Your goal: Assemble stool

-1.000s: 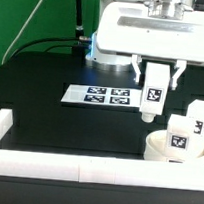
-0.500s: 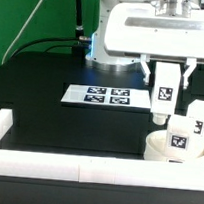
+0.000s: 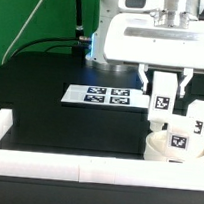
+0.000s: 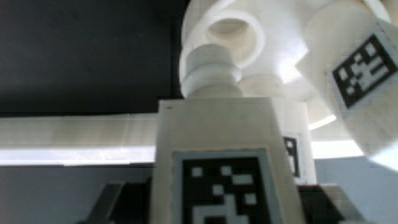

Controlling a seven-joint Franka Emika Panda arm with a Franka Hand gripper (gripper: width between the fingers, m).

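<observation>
Exterior view: my tool [image 3: 162, 87] is closed to a narrow gap on one stool leg [image 3: 162, 99]. A finger presses on each side of it, and the leg hangs upright with its black-and-white tag facing the camera. The leg's lower end is just above the rim of the seat disc [image 3: 158, 147], on the exterior view's left of it; I cannot tell whether they touch.

The seat disc sits low on the black surface [image 3: 49, 105], close to the white rail [image 3: 84, 170] that borders the near edge. A second leg [image 3: 181, 140] stands on the disc. A third leg [image 3: 199, 118] stands just behind it, on the exterior view's right, and I cannot tell whether it rests on the disc or beside it. The marker board [image 3: 103, 95] lies flat on the surface, well apart from the stool parts on the exterior view's left.

The wrist view also shows the held leg's far end [image 4: 214, 62]. The blocky white body narrows there to a rounded, stepped peg that points at the seat disc [image 4: 267, 28]. The leg's tag [image 4: 231, 190] fills the foreground. Another tagged leg [image 4: 363, 66] shows beside the peg, and the rail [image 4: 71, 132] runs across behind. My fingers are barely seen in this view.
</observation>
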